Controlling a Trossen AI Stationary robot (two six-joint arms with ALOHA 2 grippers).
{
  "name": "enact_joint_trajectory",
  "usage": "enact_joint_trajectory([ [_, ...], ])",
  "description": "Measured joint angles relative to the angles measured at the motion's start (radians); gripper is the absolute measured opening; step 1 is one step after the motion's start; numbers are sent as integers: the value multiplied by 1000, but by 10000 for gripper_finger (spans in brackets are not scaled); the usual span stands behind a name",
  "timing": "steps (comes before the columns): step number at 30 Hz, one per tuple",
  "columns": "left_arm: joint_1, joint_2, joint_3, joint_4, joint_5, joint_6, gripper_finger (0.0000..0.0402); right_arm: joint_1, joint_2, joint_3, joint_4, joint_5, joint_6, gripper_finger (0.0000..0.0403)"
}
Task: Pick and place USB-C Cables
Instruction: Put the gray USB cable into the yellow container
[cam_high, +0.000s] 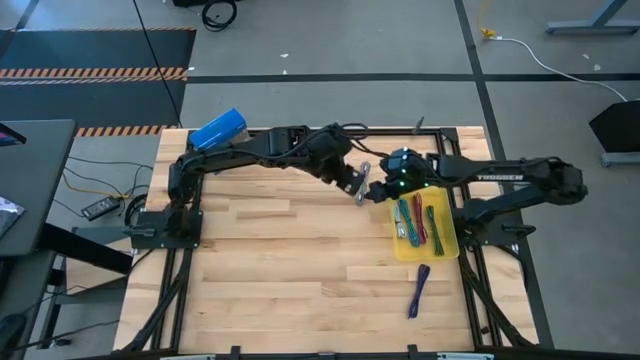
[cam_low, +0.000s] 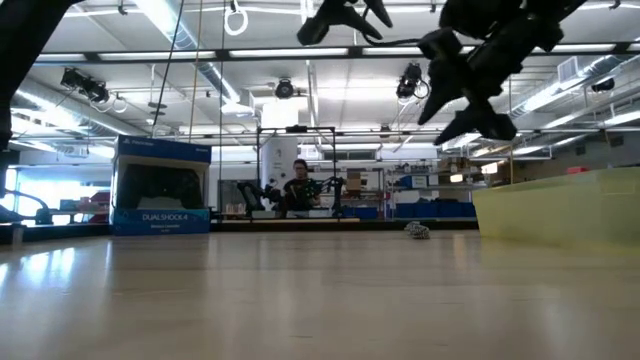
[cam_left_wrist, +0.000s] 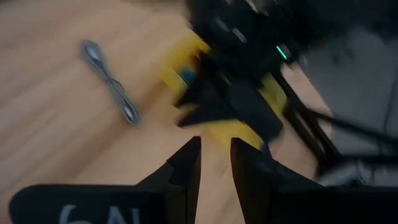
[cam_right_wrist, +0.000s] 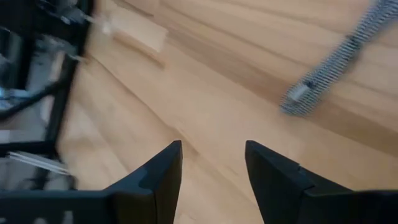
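Note:
The grey cable (cam_high: 362, 183) lies flat on the wooden table just left of the yellow tray (cam_high: 447, 246); it also shows in the left wrist view (cam_left_wrist: 109, 81), the right wrist view (cam_right_wrist: 336, 59) and the low view (cam_low: 417, 231). Several cables lie in the tray, among them a green one (cam_high: 416, 222) and a maroon one (cam_high: 433, 222). The purple cable (cam_high: 418, 290) lies on the table nearer than the tray. My left gripper (cam_high: 349, 180) (cam_left_wrist: 216, 155) hovers beside the grey cable, slightly open and empty. My right gripper (cam_high: 386, 188) (cam_right_wrist: 213, 155) hovers on the cable's other side, open and empty.
The blue box (cam_high: 218, 130) (cam_low: 160, 190) stands at the table's far left corner. The two grippers are close together, high above the table (cam_low: 470, 90). Bare wood stretches across the table's near and left parts. A person (cam_low: 297, 190) sits far back in the room.

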Motion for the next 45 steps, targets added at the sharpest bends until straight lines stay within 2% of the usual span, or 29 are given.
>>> enact_joint_trajectory([
  [3, 0, -14, 0, -31, 33, 63, 94, -17, 53, 52, -4, -1, -30, 176],
  [9, 9, -93, 1, -9, 5, 200, 94, -51, 153, 169, 7, 1, -134, 166],
  [11, 12, -117, 0, 9, 3, 230, 94, -54, 173, 179, 77, -8, -138, 165],
  [15, 12, -180, 1, 69, 6, 265, 94, -67, 178, 180, 235, -143, -121, 166],
  [17, 10, -207, 1, 92, 10, 275, 94, -71, 175, 180, 322, -171, -125, 166],
  [22, -3, -269, 2, 180, 5, 314, 94, -94, 186, 181, 543, -123, -102, 165],
  [26, -25, -284, 2, 285, 0, 331, 94, -118, 209, 181, 604, -97, -46, 172],
  [30, -39, -284, 2, 381, 2, 354, 94, -120, 211, 181, 492, -101, -84, 179],
  [35, -36, -278, 0, 420, -1, 356, 94, -119, 212, 197, 269, -105, -171, 181],
  [40, -38, -275, 0, 431, 0, 350, 94, -112, 255, 304, 34, -47, -298, 181],
  [45, -42, -275, 0, 424, 0, 327, 94, -112, 344, 434, -187, 13, -306, 181],
])
